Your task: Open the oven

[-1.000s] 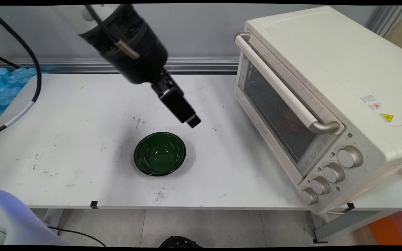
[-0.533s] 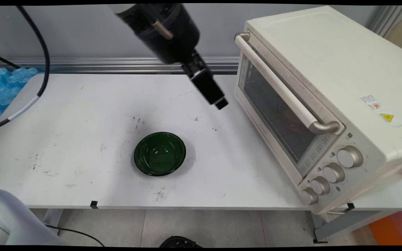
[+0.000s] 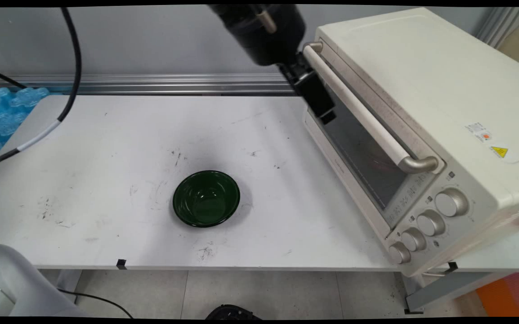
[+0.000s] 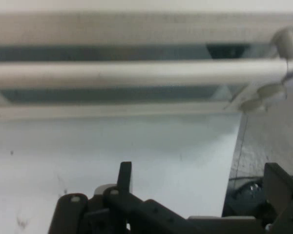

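The black two-finger end effector [image 3: 327, 118] hangs in front of the glass door of the cream-white toaster oven [image 3: 421, 112], just below the far end of its long pale bar handle [image 3: 358, 108]; whether it touches the door cannot be told. In the hand view its fingers [image 4: 125, 175] stand spread wide and hold nothing, with the handle [image 4: 136, 73] running across ahead of them. A yellow warning sticker [image 3: 498, 151] sits on the oven's top; its writing is unreadable. Four round knobs [image 3: 430, 222] line the front. A dark green glass bowl [image 3: 206, 198] rests on the white tabletop [image 3: 106, 180], well apart at seven o'clock from the end effector.
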Available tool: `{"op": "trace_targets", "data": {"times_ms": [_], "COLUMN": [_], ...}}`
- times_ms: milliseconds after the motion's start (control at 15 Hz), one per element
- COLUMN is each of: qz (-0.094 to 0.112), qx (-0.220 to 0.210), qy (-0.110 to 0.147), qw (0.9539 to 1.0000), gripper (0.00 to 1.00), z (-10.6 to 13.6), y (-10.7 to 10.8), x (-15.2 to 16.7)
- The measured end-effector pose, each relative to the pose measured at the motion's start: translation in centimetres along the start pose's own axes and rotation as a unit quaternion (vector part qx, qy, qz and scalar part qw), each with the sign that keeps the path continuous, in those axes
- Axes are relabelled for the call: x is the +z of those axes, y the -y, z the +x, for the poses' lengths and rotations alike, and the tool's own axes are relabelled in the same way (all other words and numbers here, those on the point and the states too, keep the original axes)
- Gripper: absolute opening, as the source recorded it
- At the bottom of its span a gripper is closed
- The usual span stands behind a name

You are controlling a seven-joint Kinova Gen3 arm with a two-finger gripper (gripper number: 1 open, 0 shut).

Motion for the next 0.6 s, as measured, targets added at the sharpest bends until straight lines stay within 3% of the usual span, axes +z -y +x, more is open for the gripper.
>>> {"op": "trace_targets", "data": {"times_ms": [600], "qz": [0.012], "qx": [0.005], "qy": [-0.020], "qw": [0.9997], "gripper": [1.00], "z": [3.6], "y": [0.4], "x": [3.1]}}
